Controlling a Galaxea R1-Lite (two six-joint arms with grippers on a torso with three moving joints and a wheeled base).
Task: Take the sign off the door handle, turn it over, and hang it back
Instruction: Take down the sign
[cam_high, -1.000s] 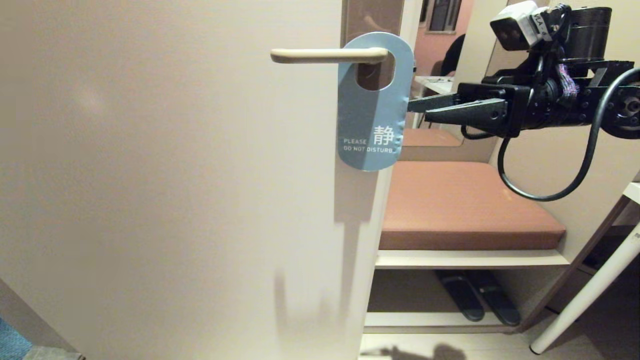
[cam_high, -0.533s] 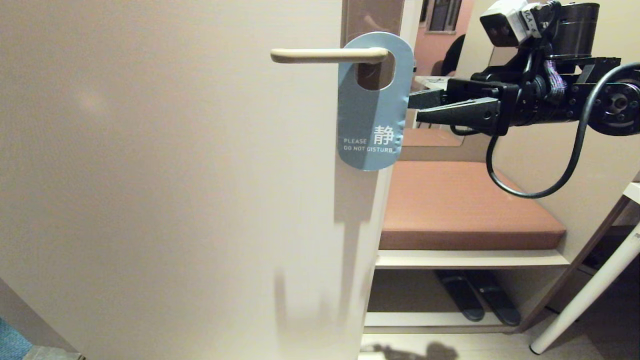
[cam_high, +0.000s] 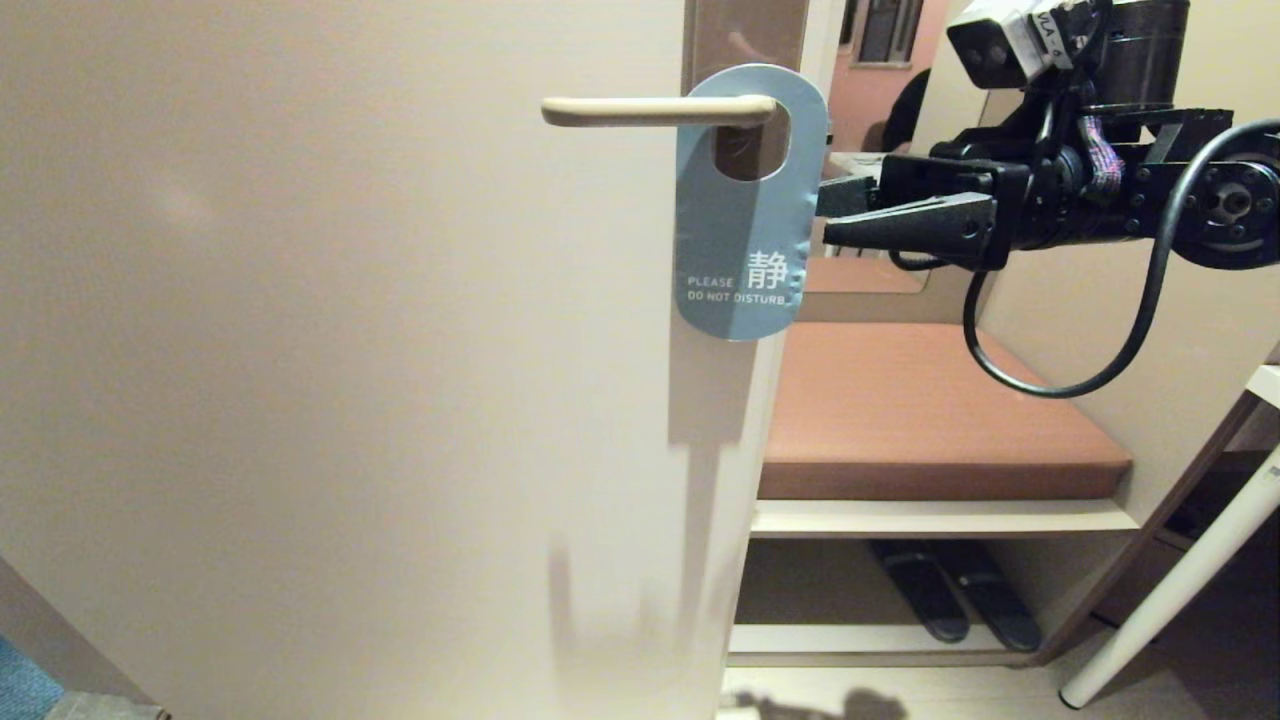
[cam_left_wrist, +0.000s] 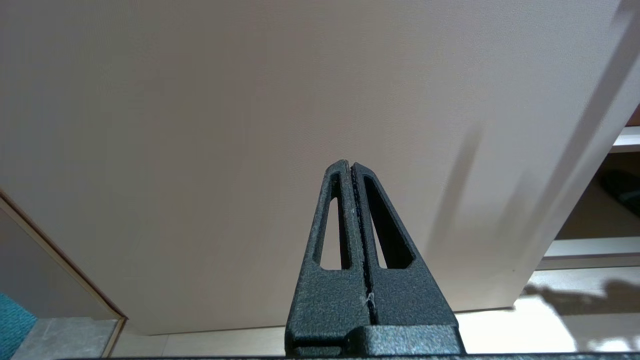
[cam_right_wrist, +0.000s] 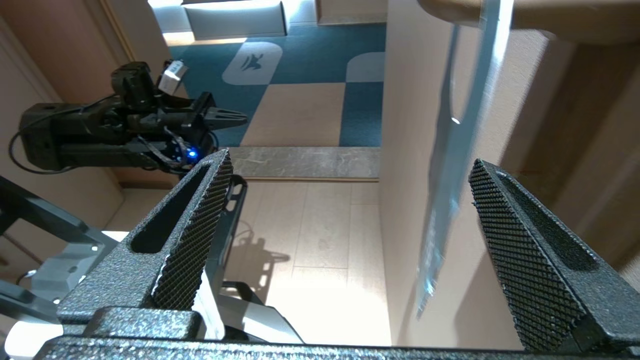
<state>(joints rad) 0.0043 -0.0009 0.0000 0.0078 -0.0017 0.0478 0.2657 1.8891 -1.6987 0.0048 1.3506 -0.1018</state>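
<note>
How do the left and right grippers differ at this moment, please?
The right gripper is open, its fingers spread either side of the sign, which hangs edge-on between them untouched; the left gripper is shut, fingers pressed together on nothing. The right gripper reaches level toward the sign on the handle; the left gripper sits low before the bare door. Both are black with tapered, slotted fingers.

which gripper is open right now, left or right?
The right gripper: its fingers stand wide apart on either side of the sign. The left gripper is pressed shut, holding nothing.
</note>
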